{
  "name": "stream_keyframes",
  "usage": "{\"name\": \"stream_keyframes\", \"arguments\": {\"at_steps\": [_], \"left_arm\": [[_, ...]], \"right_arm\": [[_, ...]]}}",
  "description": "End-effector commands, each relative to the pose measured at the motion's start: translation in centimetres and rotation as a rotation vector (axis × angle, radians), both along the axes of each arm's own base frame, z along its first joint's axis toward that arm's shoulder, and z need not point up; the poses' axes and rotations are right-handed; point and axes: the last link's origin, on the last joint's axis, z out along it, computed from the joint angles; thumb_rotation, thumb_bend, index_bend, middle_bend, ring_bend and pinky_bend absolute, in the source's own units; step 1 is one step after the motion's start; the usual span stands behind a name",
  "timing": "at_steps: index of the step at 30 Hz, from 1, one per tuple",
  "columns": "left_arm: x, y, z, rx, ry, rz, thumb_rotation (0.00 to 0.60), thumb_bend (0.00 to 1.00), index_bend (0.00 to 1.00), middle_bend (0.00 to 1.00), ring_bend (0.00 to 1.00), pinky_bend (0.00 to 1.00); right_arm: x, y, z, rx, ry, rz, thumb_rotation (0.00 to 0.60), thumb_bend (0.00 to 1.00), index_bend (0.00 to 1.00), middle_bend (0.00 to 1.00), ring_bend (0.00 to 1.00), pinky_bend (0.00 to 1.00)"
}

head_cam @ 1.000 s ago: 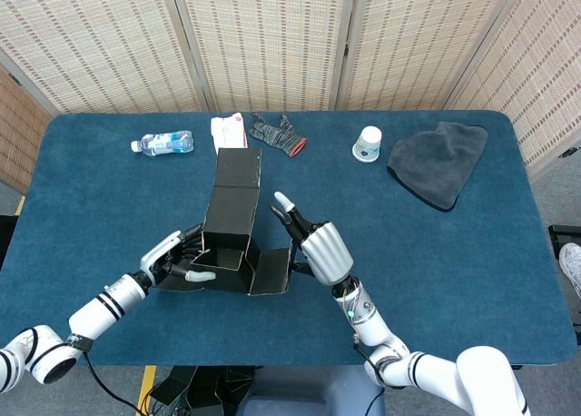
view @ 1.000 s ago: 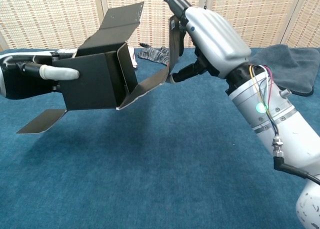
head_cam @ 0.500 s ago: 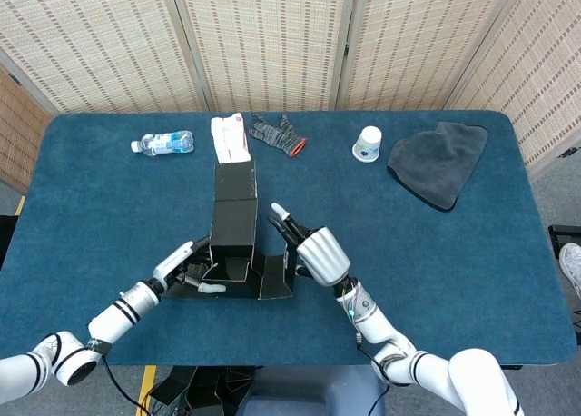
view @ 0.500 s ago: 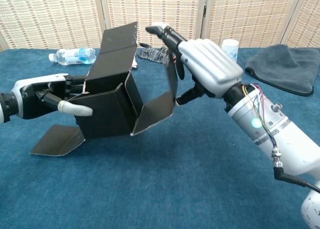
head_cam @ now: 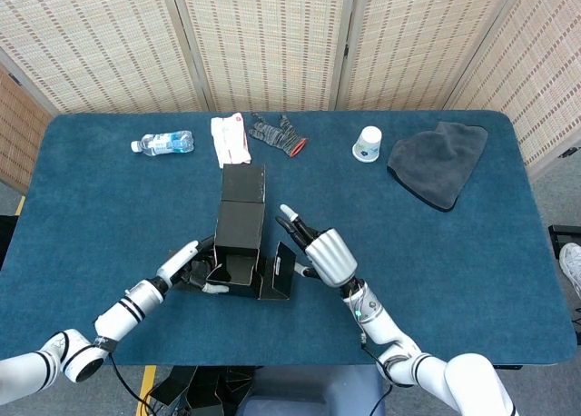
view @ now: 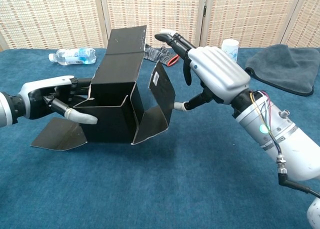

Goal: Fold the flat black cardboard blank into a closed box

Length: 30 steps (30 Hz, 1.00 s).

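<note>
On the blue table (head_cam: 109, 216), left hand (view: 55, 96) grips the half-folded box (view: 117, 101), palm hidden; right hand (view: 212, 71) fingers spread

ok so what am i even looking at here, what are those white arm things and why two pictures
These are two robot arms with human-like hands, steered remotely by a person. One picture looks down from the robot's head, the other looks forward from its chest; both show the same moment. The left hand grips a half-folded black cardboard box, with its flaps still open. The right hand is beside one flap, fingers spread; I cannot tell whether it touches it. At the far side of the blue table lie a water bottle, a white packet, a glove, a paper cup and a grey cloth.
</note>
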Motion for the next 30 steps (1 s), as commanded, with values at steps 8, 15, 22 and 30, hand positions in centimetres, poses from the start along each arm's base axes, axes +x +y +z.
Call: {"name": "stream_keyframes", "arguments": {"at_steps": [8, 15, 22, 30], "left_arm": [[0.3, 0.1, -0.9, 0.006, 0.038, -0.01, 0.6, 0.0, 0.16, 0.26, 0.51, 0.59], [-0.2, 0.3, -1.0, 0.01, 0.064, -0.004, 0.6, 0.0, 0.16, 0.26, 0.5, 0.6], [-0.6, 0.2, -1.2, -0.003, 0.079, -0.01, 0.6, 0.0, 0.15, 0.24, 0.5, 0.6], [-0.7, 0.3, -1.4, -0.017, 0.086, -0.017, 0.6, 0.0, 0.14, 0.24, 0.5, 0.6]], "right_arm": [[0.7, 0.0, -1.1, 0.017, 0.018, 0.014, 0.6, 0.0, 0.0, 0.02, 0.63, 1.0], [1.5, -0.5, -1.4, 0.031, 0.056, 0.082, 0.6, 0.0, 0.0, 0.04, 0.63, 1.0], [1.8, -0.9, -1.4, 0.059, 0.13, 0.192, 0.6, 0.0, 0.0, 0.09, 0.65, 1.0], [2.0, -1.5, -1.2, 0.052, 0.214, 0.273, 0.6, 0.0, 0.02, 0.12, 0.67, 1.0]]}}
